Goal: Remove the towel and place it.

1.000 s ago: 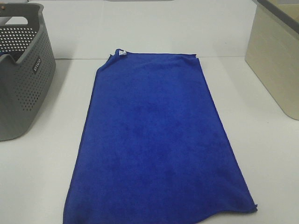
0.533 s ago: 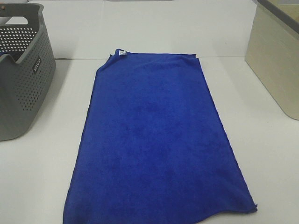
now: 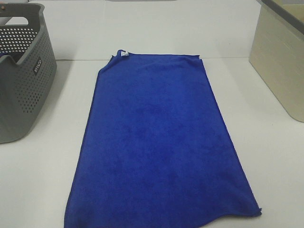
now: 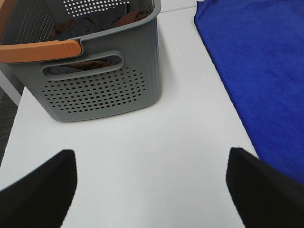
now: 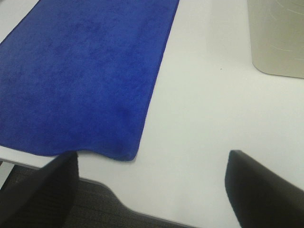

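Plush royal-blue towel (image 3: 159, 147) lies flat, rectangular; left pincer (image 4: 149, 190) and right pincer (image 5: 152, 190) gape apart.

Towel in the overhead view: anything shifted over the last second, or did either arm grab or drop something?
Nothing visibly changed. The towel lies flat on the table as before, between the grey basket and the beige bin. Both grippers, left and right, are open and empty.

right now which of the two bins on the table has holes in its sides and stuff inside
The grey basket on the left of the towel: its walls are perforated and dark cloth lies inside. The beige bin on the right has solid walls, and its contents are not visible.
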Available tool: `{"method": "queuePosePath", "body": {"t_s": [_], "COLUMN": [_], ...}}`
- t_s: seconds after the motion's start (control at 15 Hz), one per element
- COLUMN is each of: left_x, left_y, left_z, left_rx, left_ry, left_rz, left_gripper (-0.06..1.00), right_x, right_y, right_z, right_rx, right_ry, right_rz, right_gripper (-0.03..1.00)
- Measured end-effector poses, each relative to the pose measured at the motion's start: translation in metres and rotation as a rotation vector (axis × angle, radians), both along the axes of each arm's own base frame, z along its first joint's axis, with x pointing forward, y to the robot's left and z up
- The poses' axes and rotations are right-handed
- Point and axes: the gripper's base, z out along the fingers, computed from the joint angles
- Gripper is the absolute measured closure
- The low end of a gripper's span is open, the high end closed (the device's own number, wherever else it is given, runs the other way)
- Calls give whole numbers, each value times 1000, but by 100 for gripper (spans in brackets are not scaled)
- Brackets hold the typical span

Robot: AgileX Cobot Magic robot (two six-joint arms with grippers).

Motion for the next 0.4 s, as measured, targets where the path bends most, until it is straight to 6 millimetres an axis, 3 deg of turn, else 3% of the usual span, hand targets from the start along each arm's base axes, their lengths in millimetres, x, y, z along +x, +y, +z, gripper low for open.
{"method": "queuePosePath", "body": {"t_s": [0.4], "left_x": [0], "left_y": [0], "left_z": [0], "left_rx": [0], "left_ry": [0], "left_rz": [0], "left_gripper": [14], "right_x": [0], "right_y": [0], "right_z": [0], "right_rx": [0], "right_ry": [0], "right_rz": [0], "right_gripper": [16]}}
